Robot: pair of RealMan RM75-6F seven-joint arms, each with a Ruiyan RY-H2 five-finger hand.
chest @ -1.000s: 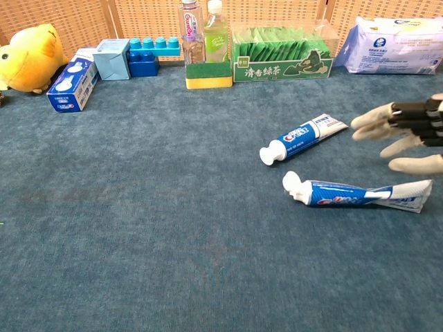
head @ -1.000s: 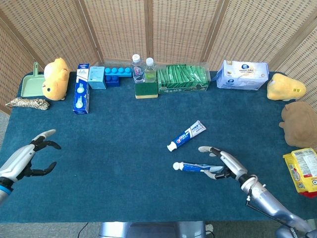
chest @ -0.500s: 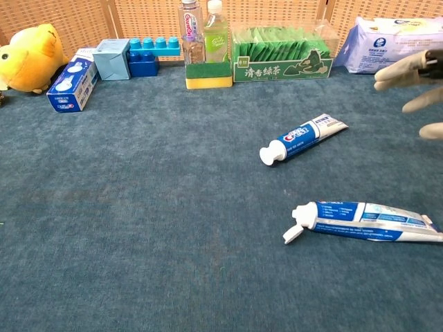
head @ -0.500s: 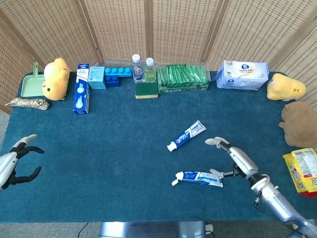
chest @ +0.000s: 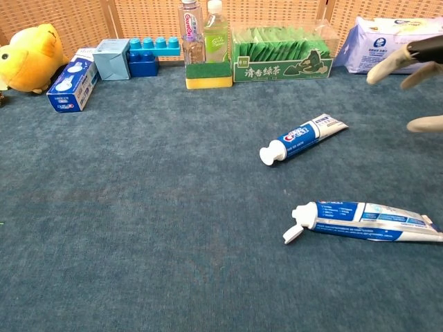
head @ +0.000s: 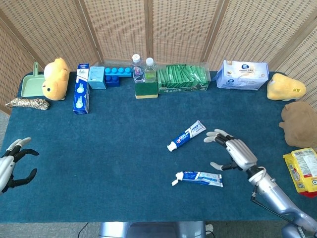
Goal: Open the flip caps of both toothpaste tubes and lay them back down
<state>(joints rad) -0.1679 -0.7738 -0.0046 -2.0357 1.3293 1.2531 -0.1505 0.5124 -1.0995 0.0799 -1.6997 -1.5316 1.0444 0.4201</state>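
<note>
Right hand (head: 232, 151) spread, holding nothing, just right of far tube (head: 186, 135). Cap still closed there, long axis slanting cap-down-left, tail nearest that hand. Near tube (head: 198, 177) lying flat, cap flipped. Left hand (head: 11, 163) empty, well apart.

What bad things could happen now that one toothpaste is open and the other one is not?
1. The near tube lies with its cap flipped open, so a press from the right hand might squeeze paste onto the blue cloth.
2. The far tube looks closed and lies close by; reaching for it, the spread fingers could knock it aside.
</note>
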